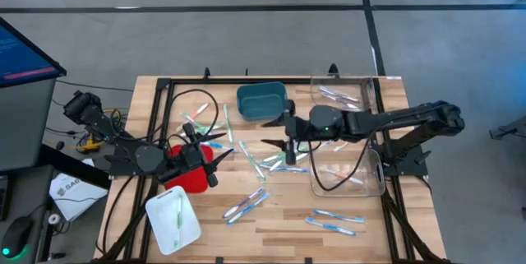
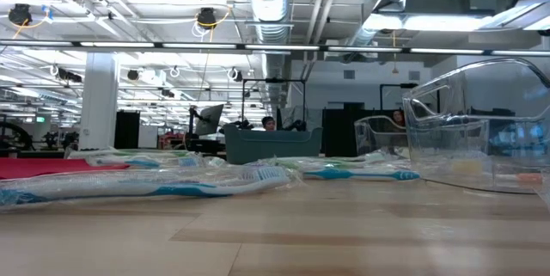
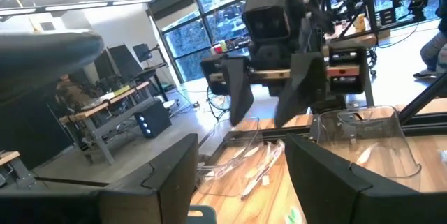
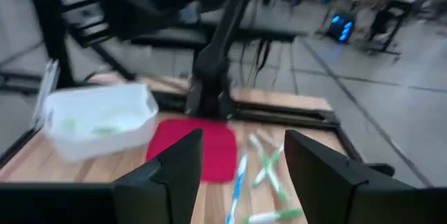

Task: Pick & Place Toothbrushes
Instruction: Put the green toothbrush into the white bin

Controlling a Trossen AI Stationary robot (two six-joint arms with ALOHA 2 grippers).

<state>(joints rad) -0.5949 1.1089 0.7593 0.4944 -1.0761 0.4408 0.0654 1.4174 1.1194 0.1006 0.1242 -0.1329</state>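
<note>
Several toothbrushes lie flat and loose on the wooden table: a cluster (image 1: 275, 163) at the middle, some (image 1: 246, 206) nearer the front, others (image 1: 333, 221) at the front right. In the low view they show in clear wrappers (image 2: 155, 181). My left gripper (image 1: 215, 143) stands open above the table left of the middle, over the red tray's far edge, pointing right. My right gripper (image 1: 275, 132) stands open facing it, above the middle cluster. Nothing is between the fingers of either gripper (image 3: 241, 182) (image 4: 244, 175).
A red tray (image 1: 191, 173) and a white bin (image 1: 173, 219) holding a green toothbrush sit at the front left. A teal bin (image 1: 261, 101) stands at the back. Two clear bins (image 1: 345, 91) (image 1: 349, 178) stand on the right. Black cables (image 1: 177, 108) loop over the table's left.
</note>
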